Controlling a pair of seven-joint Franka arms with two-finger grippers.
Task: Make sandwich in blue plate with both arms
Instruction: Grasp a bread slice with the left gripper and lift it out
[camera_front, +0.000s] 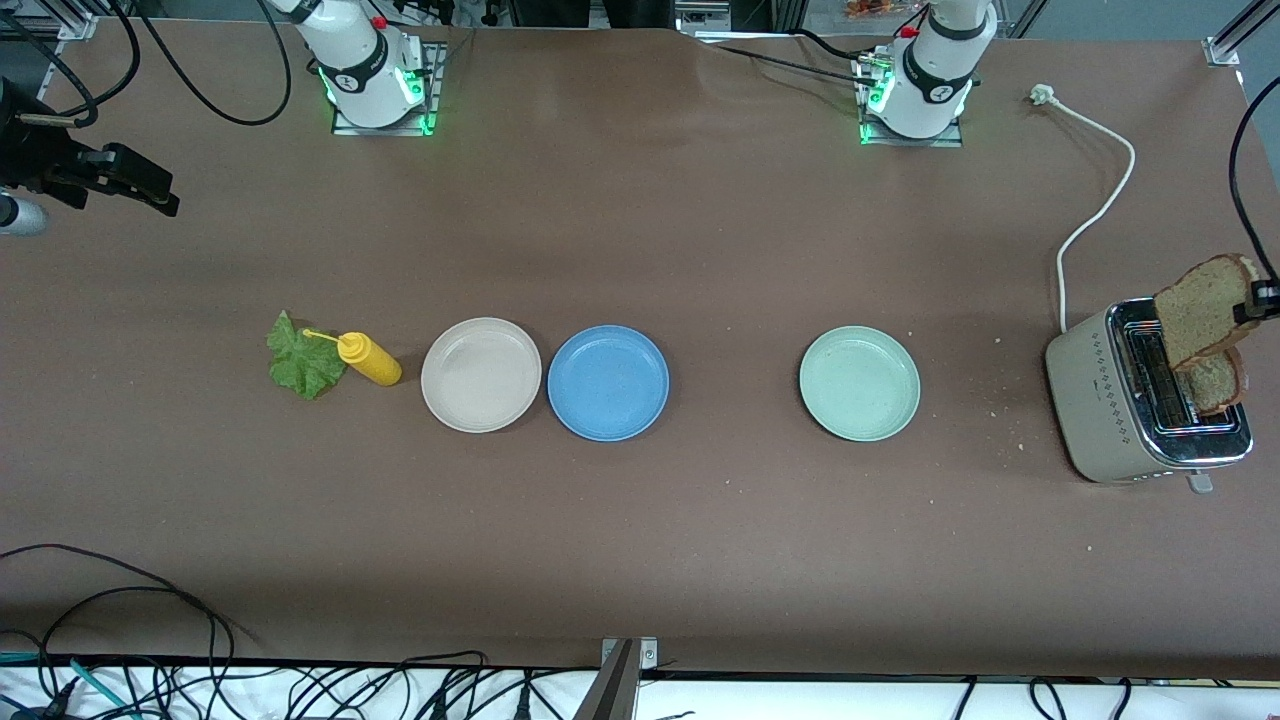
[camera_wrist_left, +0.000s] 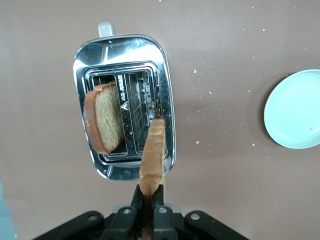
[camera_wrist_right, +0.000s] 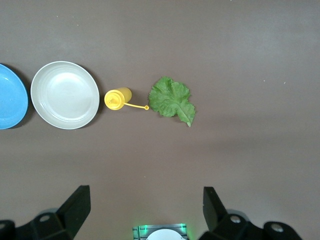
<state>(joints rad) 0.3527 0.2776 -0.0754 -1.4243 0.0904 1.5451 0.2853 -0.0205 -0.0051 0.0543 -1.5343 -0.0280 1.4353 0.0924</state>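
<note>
My left gripper (camera_wrist_left: 148, 189) is shut on the edge of a brown bread slice (camera_front: 1200, 310), which it holds tilted just over the toaster (camera_front: 1118, 400) at the left arm's end of the table. A second slice (camera_wrist_left: 104, 123) stands in a toaster slot. The blue plate (camera_front: 608, 382) sits bare in the middle of the table. A green lettuce leaf (camera_front: 303, 362) lies flat toward the right arm's end. My right gripper (camera_wrist_right: 145, 189) hangs open and holding nothing, high over the table at that end, with the leaf (camera_wrist_right: 172, 98) in its view.
A beige plate (camera_front: 481, 374) sits just beside the blue plate on the side toward the right arm's end. A yellow squeeze bottle (camera_front: 368, 358) lies beside the leaf. A mint-green plate (camera_front: 859, 382) sits between the blue plate and the toaster. A white power cord (camera_front: 1100, 200) and crumbs lie near the toaster.
</note>
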